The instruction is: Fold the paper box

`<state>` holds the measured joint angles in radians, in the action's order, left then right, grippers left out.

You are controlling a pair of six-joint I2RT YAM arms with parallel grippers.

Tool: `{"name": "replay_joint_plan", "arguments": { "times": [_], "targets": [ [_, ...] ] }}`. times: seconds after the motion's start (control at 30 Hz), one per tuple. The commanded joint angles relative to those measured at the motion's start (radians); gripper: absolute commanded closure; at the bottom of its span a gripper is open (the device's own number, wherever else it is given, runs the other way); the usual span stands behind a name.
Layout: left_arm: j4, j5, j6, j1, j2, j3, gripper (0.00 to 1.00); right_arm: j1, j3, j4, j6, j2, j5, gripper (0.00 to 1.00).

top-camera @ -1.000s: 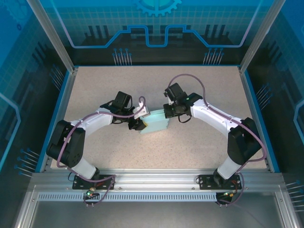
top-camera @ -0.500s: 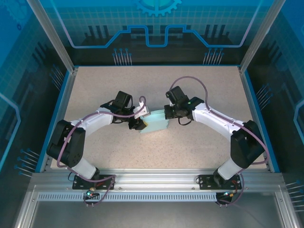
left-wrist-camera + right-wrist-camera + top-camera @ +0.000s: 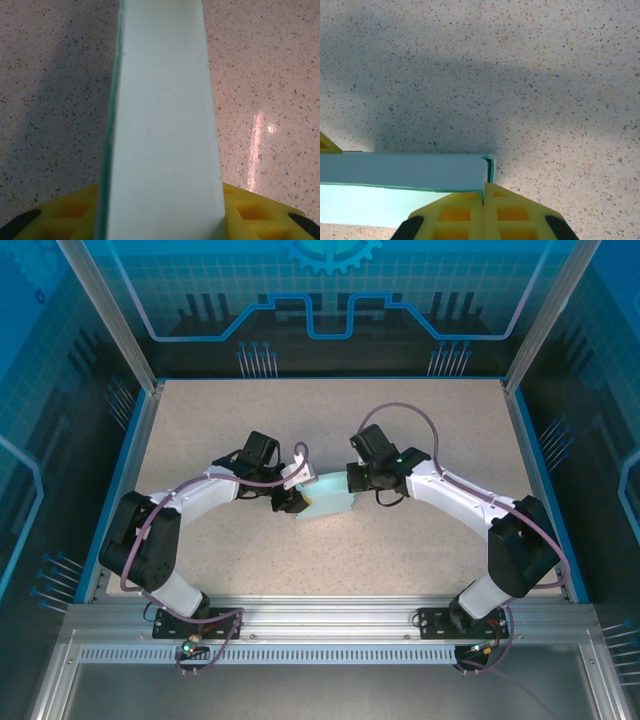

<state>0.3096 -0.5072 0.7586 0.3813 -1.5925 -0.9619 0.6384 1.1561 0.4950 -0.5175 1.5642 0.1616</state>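
The paper box [image 3: 328, 504], a small pale aqua rectangular box, lies mid-table between both arms. My left gripper [image 3: 289, 502] is at its left end. In the left wrist view the box [image 3: 162, 100] runs up the middle between the yellow fingers [image 3: 255, 210], and the left gripper [image 3: 162, 205] is shut on it. My right gripper [image 3: 351, 481] is at the box's far right corner. In the right wrist view the box [image 3: 405, 172] ends at an open corner, and the right gripper [image 3: 484, 192] is shut with the box's end wall pinched between its pads.
The speckled beige table [image 3: 420, 420] has a blue raised rim [image 3: 140, 440] and is enclosed by aluminium posts and blue panels. Both arm bases are bolted to the rail [image 3: 320, 625] at the near edge.
The right arm's elbow has swung slightly outward and its wrist has shifted a little. The box and the left arm have hardly moved.
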Motion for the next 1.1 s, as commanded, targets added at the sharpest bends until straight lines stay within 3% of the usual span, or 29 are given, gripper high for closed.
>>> {"name": "replay_joint_plan", "arguments": {
  "times": [0.0,0.37,0.7,1.07],
  "targets": [
    [0.009,0.069,-0.018,0.007,-0.032,-0.023,0.59,0.048,-0.054,0.044,-0.004,-0.011,-0.033,1.00],
    [0.003,0.068,-0.024,0.007,-0.039,-0.026,0.55,0.086,-0.099,-0.036,0.033,-0.057,0.056,1.00],
    [-0.023,0.042,-0.060,0.007,-0.018,-0.023,0.38,0.128,-0.092,-0.017,-0.018,-0.063,0.152,1.00],
    [-0.023,0.048,-0.076,0.007,0.007,-0.017,0.30,0.173,-0.076,-0.012,-0.115,-0.027,0.191,1.00]
  ]
}}
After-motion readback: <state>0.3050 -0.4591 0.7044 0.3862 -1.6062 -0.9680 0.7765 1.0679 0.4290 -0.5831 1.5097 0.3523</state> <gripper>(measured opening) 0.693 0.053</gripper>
